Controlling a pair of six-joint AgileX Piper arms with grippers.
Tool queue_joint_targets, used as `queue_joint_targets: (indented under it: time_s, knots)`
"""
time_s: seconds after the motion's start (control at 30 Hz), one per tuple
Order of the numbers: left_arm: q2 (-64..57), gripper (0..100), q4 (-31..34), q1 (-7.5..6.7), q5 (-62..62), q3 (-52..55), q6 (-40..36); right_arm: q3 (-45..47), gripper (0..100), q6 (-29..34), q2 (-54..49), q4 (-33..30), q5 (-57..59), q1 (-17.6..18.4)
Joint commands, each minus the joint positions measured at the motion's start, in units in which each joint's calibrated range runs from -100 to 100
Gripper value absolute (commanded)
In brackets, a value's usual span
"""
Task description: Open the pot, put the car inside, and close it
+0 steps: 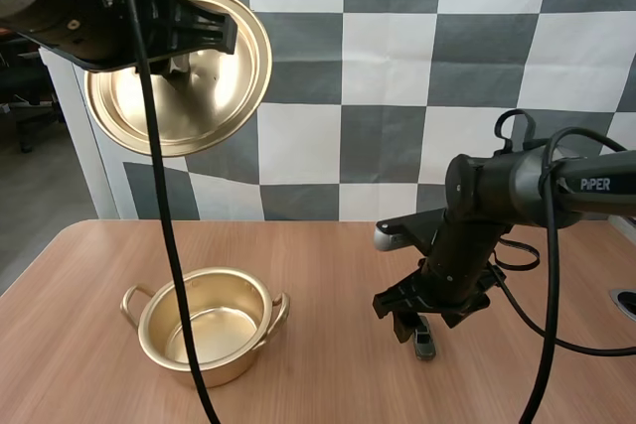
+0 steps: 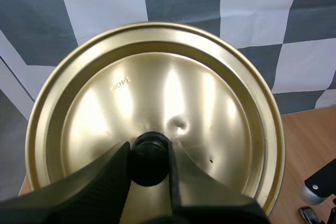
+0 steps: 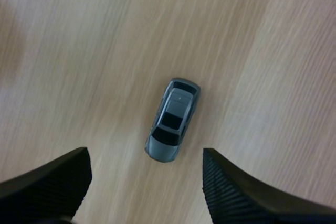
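So, left gripper [image 2: 149, 167] is up high, well above the table [image 1: 328, 265], at the left side. Its fingers [image 2: 100, 182] are clenched on the black knob [image 2: 149, 153] of the gold lid [image 1: 214, 96], pinching it from both sides. Lid hangs tilted, nearly on edge, knob side turned back twd the arms, well clear of everything below.

Pot [image 1: 246, 350] sits uncovered on the table, left of centre, approx. under the lid. It's gold w/ a loop handle each side, and the inside is shiny.

Right gripper [image 1: 412, 323] is low over the table on the right, pointing down. Its fingers [image 3: 236, 192] are spread wide, grasping nothing.

Car [image 3: 172, 121], a small grey-blue one, rests on its wheels on the wood, lined up w/ the gap betw. those two fingers. Right wrist view shows it touching neither. It's on the table, well apart from the pot and off to the pot's right.
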Motion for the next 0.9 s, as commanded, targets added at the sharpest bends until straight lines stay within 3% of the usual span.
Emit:
queue_joint_targets:
  time_s: [0.0,0.87]
  knots:
    - [-0.39,0,0.00,0.00,0.00,0.00,0.03,-0.03,100,-0.04,0.75,-0.04,-0.24,-0.01]
    - [-0.61,0,0.00,0.00,0.00,0.00,0.12,-0.03,100,-0.04,12.22,-2.98,-9.49,-0.01]
